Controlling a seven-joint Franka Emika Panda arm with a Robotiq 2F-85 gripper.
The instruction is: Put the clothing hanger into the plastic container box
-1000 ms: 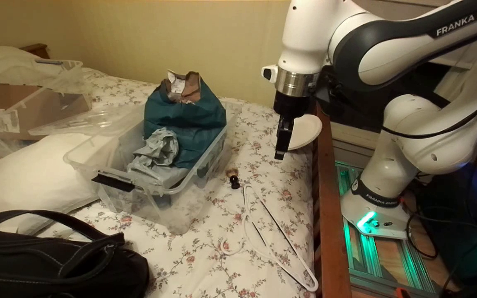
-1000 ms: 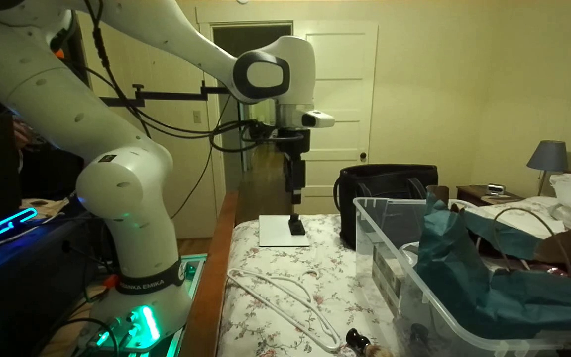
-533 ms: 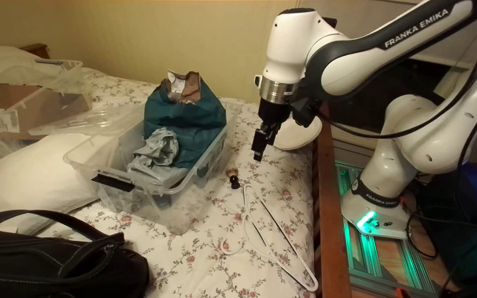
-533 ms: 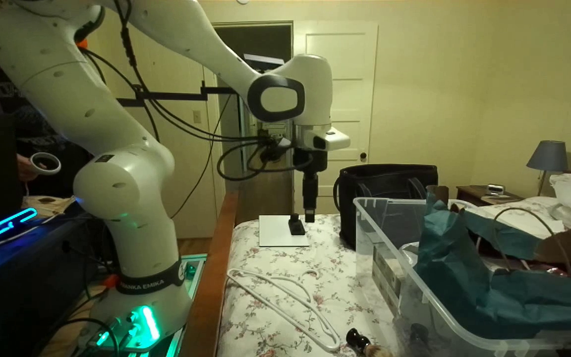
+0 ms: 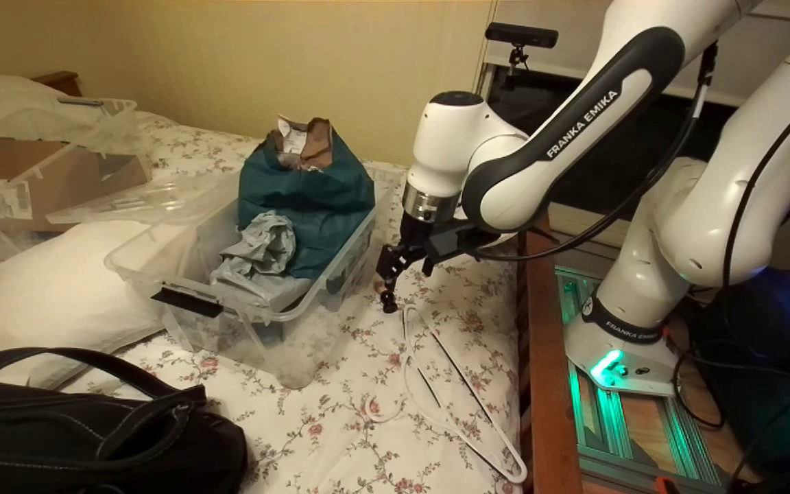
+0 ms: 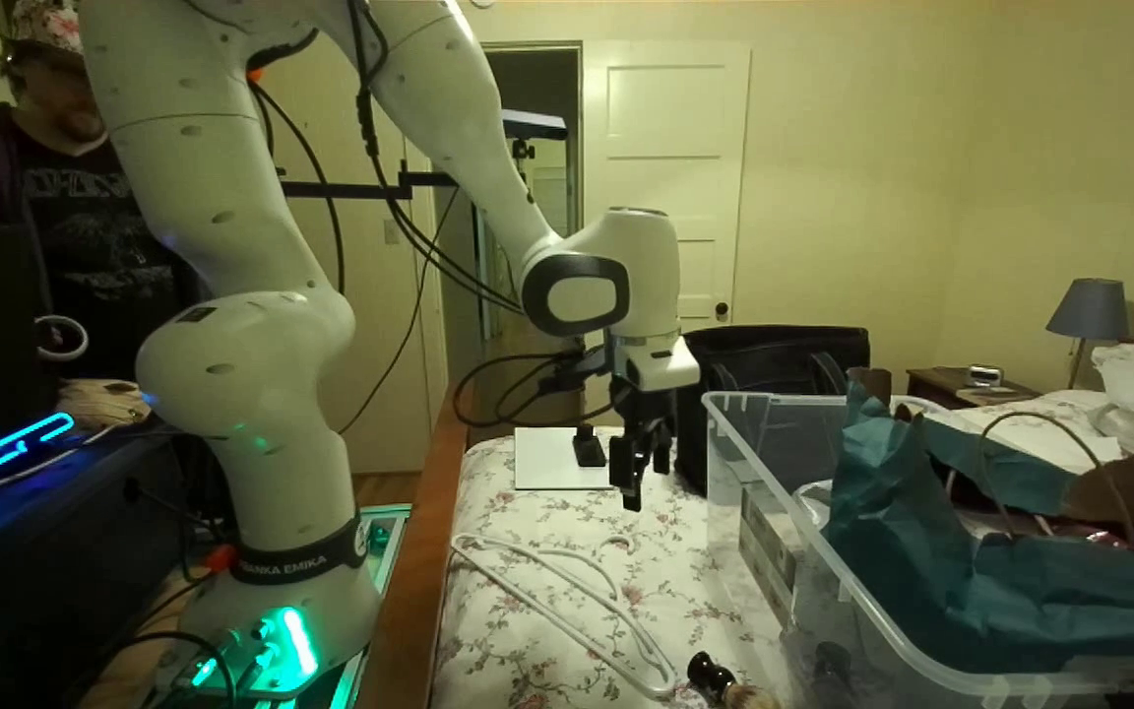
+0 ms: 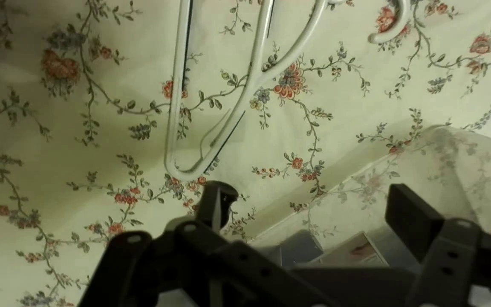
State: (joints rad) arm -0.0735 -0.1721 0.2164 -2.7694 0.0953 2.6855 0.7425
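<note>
The white clothing hanger (image 5: pixel 520 472) lies flat on the flowered bedspread near the wooden rail; it also shows in an exterior view (image 6: pixel 528 597) and the wrist view (image 7: pixel 257 79). The clear plastic container box (image 5: pixel 258 346) stands beside it, with a teal bag and grey plastic inside; its wall shows in an exterior view (image 6: pixel 813 591). My gripper (image 5: pixel 407 278) is open and empty above the bed, between box and rail. In an exterior view its two fingertips (image 6: pixel 632 502) stand apart. In the wrist view my gripper (image 7: pixel 309 207) is beside the hanger's rounded end.
A dark-handled brush (image 6: pixel 710 675) lies between hanger and box, and shows near my left finger in the wrist view (image 7: pixel 218 200). A black bag (image 5: pixel 107 439) sits near the box. The wooden rail (image 5: pixel 549 384) edges the bed. A white board (image 6: pixel 547 458) lies farther back.
My gripper has moved down and toward the box, and it has turned; its two fingers now show apart. The hanger and box have not moved.
</note>
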